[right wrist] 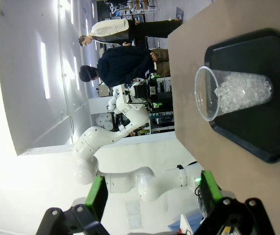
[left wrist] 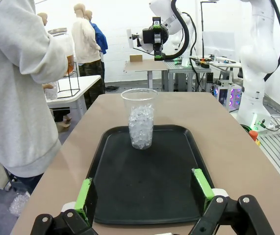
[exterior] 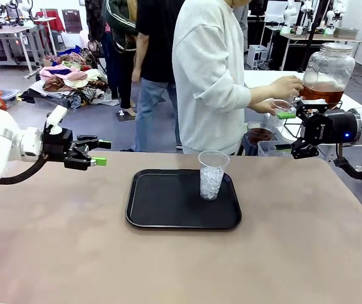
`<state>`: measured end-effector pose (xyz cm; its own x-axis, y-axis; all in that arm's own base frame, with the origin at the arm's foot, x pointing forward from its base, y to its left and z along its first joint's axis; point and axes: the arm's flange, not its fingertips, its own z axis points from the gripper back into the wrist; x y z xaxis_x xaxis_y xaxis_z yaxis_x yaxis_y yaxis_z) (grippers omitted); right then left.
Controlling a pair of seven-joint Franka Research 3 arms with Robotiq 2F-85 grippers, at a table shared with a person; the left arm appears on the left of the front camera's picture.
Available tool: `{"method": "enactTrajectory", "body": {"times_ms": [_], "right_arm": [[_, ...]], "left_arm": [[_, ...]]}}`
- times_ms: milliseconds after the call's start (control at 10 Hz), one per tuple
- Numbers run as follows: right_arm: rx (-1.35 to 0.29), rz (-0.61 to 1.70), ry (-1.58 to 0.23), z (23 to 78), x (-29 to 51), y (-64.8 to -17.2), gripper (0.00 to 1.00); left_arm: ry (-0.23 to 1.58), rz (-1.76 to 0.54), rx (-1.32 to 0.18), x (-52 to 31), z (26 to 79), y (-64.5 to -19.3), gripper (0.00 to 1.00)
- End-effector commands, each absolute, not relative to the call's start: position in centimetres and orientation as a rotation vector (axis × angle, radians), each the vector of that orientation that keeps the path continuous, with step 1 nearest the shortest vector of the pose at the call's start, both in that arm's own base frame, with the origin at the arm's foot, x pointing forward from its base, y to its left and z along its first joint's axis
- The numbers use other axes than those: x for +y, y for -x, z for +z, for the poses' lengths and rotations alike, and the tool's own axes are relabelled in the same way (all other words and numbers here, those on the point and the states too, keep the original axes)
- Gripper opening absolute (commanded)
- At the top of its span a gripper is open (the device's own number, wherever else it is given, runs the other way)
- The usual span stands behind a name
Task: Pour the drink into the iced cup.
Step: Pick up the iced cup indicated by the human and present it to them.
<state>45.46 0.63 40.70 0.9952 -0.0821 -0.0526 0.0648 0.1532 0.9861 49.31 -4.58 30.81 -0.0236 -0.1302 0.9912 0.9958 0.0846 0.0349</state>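
The iced cup (exterior: 212, 175) stands on the black tray (exterior: 161, 212), left pincer (exterior: 101, 152) and right pincer (exterior: 292, 134) both spread wide

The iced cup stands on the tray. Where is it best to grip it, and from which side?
Grip the iced cup at its ice-filled lower part, where the thin wall has support, not the open rim. It stands upright near the right edge of the tray, so the open right gripper coming level from that side seems easiest.
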Motion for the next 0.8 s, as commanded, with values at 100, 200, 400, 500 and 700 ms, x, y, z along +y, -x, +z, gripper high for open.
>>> {"method": "enactTrajectory", "body": {"times_ms": [100, 200, 400, 500, 700], "right_arm": [[-0.017, -0.101, -1.415, 40.90, 0.71, -45.48, 1.00], [-0.017, -0.101, -1.415, 40.90, 0.71, -45.48, 1.00], [-0.017, -0.101, -1.415, 40.90, 0.71, -45.48, 1.00], [-0.017, -0.101, -1.415, 40.90, 0.71, -45.48, 1.00], [-0.017, -0.101, -1.415, 40.90, 0.71, -45.48, 1.00]], "left_arm": [[1.038, -1.214, -1.182, -4.65, 31.02, -49.35, 1.00], [1.038, -1.214, -1.182, -4.65, 31.02, -49.35, 1.00], [1.038, -1.214, -1.182, -4.65, 31.02, -49.35, 1.00], [1.038, -1.214, -1.182, -4.65, 31.02, -49.35, 1.00], [1.038, -1.214, -1.182, -4.65, 31.02, -49.35, 1.00]]}}
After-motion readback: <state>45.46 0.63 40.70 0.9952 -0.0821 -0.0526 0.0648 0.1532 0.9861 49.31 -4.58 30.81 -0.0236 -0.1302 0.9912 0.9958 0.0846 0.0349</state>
